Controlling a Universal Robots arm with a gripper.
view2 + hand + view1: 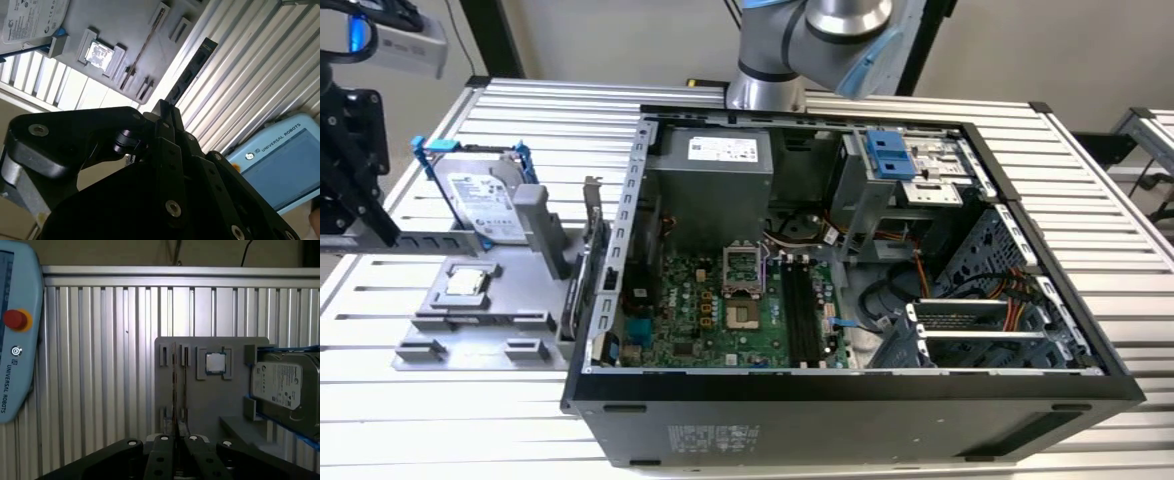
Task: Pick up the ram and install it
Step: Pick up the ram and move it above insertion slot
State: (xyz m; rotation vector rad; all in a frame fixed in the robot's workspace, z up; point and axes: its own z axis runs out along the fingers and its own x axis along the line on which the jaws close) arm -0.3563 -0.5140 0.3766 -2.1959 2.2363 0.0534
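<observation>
In both wrist views my gripper [163, 109] [176, 438] is shut on the ram [192, 70], a long dark stick with chips along its face. It juts straight out from between the fingertips. In the first wrist view the ram [173, 390] appears edge-on as a thin line rising from the fingers. The gripper hangs high above the ribbed metal table [100, 365] and the grey parts holder [210, 400]. The exterior view has the open computer case [854, 390] with its motherboard [700, 315] and the black memory slots [798, 310].
The grey holder [480, 300] carries a silver hard drive in a blue frame [487, 200] [282, 382] and a small square chip [464, 283] [215, 361]. Another thin strip [147, 45] stands edge-on in the holder's slots. A light-blue pendant [15, 340] [280, 160] lies beside the table. The arm [814, 40] rises behind the case.
</observation>
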